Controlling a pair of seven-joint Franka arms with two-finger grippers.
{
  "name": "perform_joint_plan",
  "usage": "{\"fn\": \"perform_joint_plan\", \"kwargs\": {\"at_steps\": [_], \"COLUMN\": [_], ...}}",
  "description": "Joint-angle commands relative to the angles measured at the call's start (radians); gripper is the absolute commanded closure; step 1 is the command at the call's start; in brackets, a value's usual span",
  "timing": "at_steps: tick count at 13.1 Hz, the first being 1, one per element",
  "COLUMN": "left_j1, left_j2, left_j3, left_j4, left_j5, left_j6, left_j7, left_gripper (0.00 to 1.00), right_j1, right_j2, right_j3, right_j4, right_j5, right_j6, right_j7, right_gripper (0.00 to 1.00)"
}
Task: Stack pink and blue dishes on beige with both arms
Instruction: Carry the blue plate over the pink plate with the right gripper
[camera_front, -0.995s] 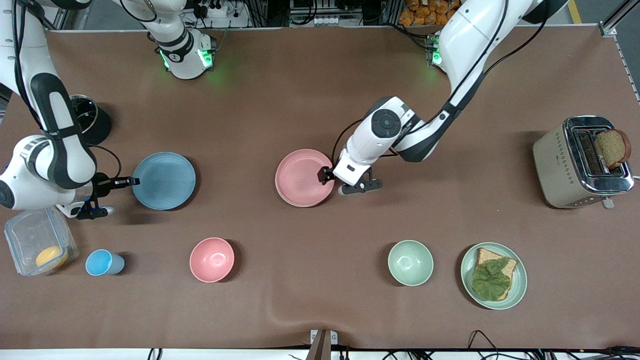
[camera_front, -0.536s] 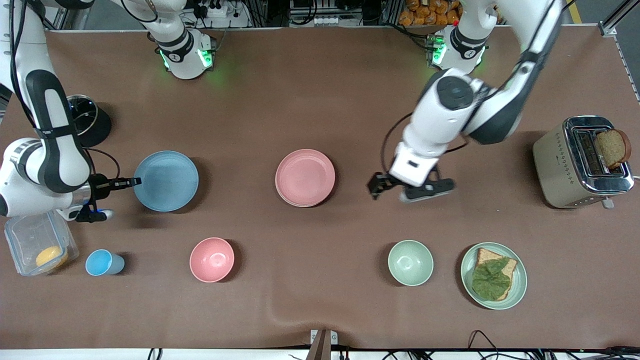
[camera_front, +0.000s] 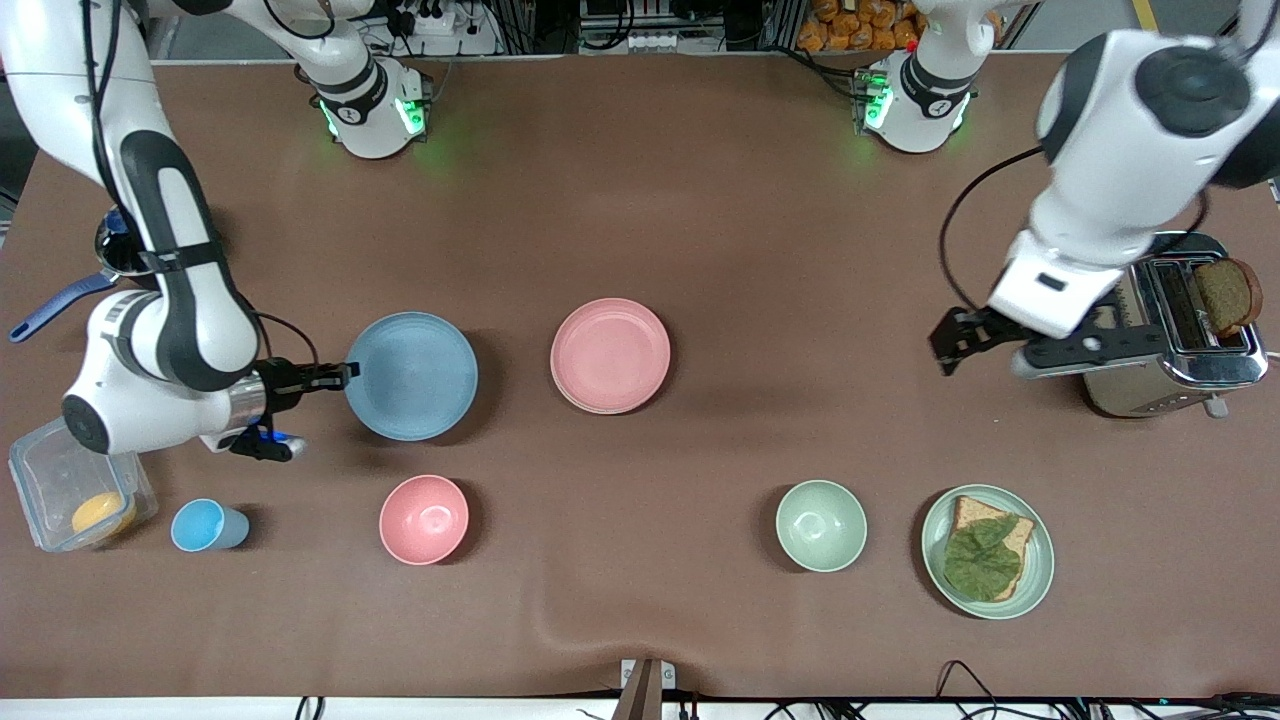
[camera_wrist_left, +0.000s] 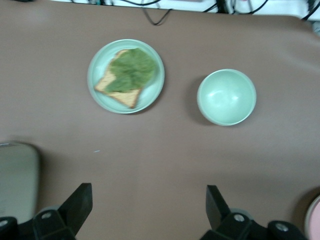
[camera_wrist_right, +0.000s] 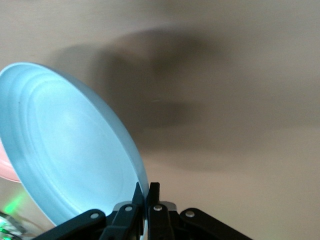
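Since a moment ago the left gripper (camera_front: 985, 345) has swung clear of the pink plate (camera_front: 610, 355), jaws released, and now hangs beside the toaster (camera_front: 1165, 330), likely making room. That plate lies mid-bench; I see no beige plate beneath it. Meanwhile the right gripper (camera_front: 340, 377), clenched on the blue plate's (camera_front: 411, 376) rim, has carried it closer to the pink plate, presumably to stack it on top.
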Motion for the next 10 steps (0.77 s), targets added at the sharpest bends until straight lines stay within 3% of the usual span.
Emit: {"fn": "perform_joint_plan", "kwargs": {"at_steps": [1,4,10], "left_j1": [0.013,0.014,0.014], "left_j2": [0.002,-0.002,-0.061], "left_j3": [-0.009,-0.009,-0.002], "left_j4": [0.144,0.21,0.224], "left_j5": [0.004,-0.042,-0.057], "left_j6": [-0.189,-0.289,-0.352], "left_j7": [0.054,0.063,0.064], "left_gripper": [0.0,0.0,0.0], "right_j1": [0.078,0.15,0.296], "right_j2": [0.01,0.011,0.072], "right_j3": [-0.01,-0.01,-0.01], "right_j4": [0.028,0.039,0.042], "right_j5": [0.078,0.135,0.233], "right_j6": [-0.011,-0.009,0.012], "right_j7": [0.11,0.205,0.273], "right_gripper": [1.0,1.0,1.0]}}
